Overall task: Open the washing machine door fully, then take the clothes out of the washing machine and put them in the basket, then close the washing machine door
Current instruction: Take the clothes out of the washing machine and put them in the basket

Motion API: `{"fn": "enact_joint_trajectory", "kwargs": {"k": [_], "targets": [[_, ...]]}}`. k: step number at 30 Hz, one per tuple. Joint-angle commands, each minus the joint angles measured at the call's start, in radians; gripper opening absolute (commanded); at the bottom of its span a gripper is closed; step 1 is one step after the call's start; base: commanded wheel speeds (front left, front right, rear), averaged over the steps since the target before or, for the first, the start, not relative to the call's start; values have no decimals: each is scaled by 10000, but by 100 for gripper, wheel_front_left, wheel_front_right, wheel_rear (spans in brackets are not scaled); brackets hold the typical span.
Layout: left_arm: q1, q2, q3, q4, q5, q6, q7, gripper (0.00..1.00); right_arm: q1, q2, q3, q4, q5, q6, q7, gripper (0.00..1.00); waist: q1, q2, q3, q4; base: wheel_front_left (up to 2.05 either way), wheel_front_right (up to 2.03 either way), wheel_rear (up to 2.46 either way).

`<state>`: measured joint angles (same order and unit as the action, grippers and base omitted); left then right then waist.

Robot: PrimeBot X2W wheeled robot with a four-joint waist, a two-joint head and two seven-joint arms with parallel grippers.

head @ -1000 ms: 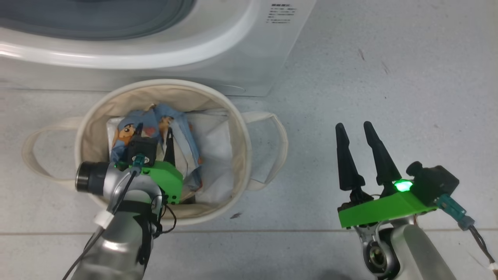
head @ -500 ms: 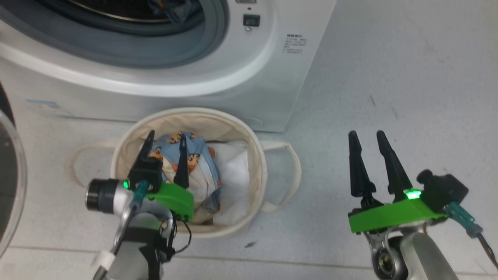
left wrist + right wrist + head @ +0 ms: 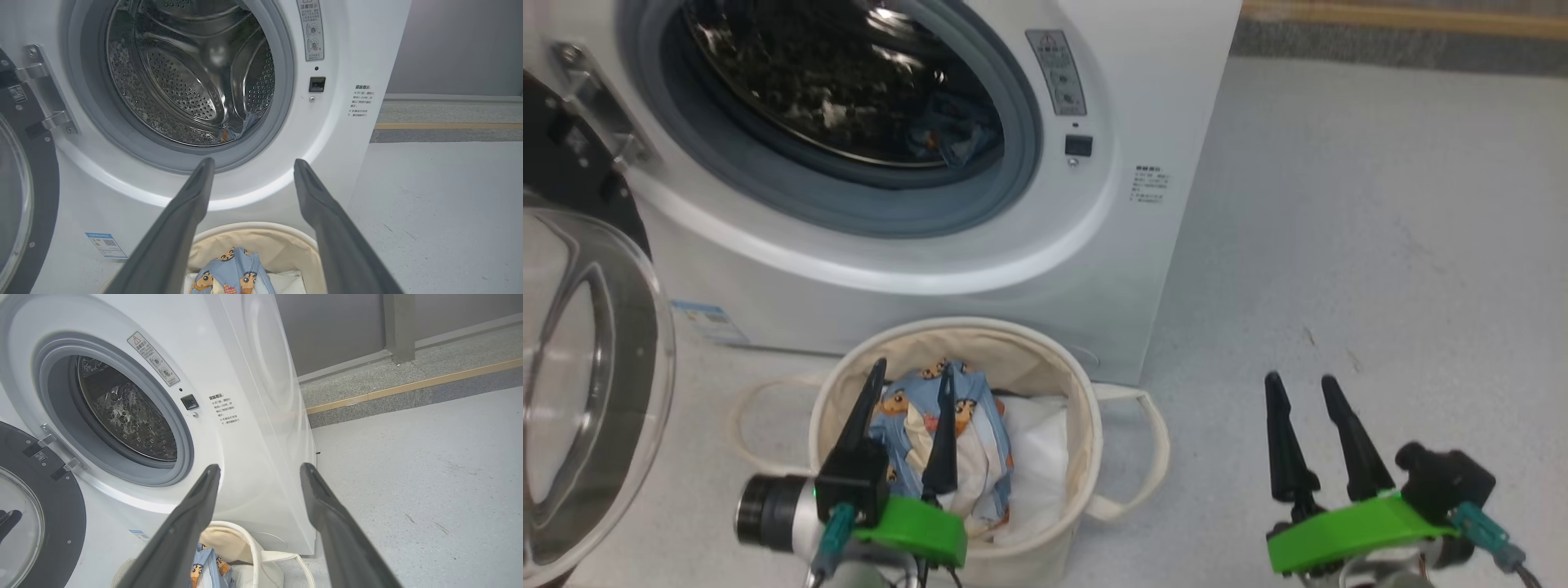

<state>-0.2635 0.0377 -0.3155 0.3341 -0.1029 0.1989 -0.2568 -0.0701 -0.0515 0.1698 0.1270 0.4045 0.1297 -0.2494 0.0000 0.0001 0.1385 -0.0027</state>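
overhead, the big white boxy front-loading washing machine (image 3: 1143, 98) occupies the upper left of the head view, its grey rubber ring (image 3: 1013, 188) framing the perforated steel drum (image 3: 184, 81). the large round washing machine door (image 3: 588, 367), with glossy black rim and bulging clear glass centre, stands swung open at the left edge of the frame, hinged beside the drum mouth. a small blue label sticker (image 3: 709, 320) sits on the lower left of the cabinet front. at lower centre, just in front of the machine, the round cream canvas basket (image 3: 1029, 359) with two looped strap handles rests on the pale grey floor (image 3: 1339, 245). inside it lies the soft light-blue garment (image 3: 980, 416) printed with orange-brown cartoon faces, bunched in the left half of the tub upon a flat white sheet (image 3: 1037, 457). a scrap of similar blue fabric (image 3: 952, 135) shows at the lower right of the drum, against the ring. the left gripper (image 3: 913, 367) sits over the near left of the basket, its two long dark fingers spread apart with nothing between them; in its wrist view they point at the drum mouth. whether they touch the garment cannot be told. the right gripper (image 3: 1299, 379), at lower right above bare floor and well apart from the basket, likewise has its fingers parted and empty.
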Motion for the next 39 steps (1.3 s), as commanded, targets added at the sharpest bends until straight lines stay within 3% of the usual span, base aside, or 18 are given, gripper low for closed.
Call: {"fn": "enact_joint_trajectory", "kwargs": {"k": [1, 10, 39], "targets": [[77, 127, 251, -484, 2, 131, -49, 100, 44, 13, 182, -234, 66, 10, -124, 100, 0, -1, -373, 92, 0, 0, 0], [1141, 126, 545, -1301, 142, 699, -49, 100, 447, 13, 169, -137, 281, 10, -124, 100, 0, -1, -811, 101, 0, 0, 0], [1271, 126, 521, -1350, 39, 782, -49, 100, 605, 13, 398, -82, 309, 10, -124, 100, 0, -1, -921, 213, 0, 0, 0]]}}
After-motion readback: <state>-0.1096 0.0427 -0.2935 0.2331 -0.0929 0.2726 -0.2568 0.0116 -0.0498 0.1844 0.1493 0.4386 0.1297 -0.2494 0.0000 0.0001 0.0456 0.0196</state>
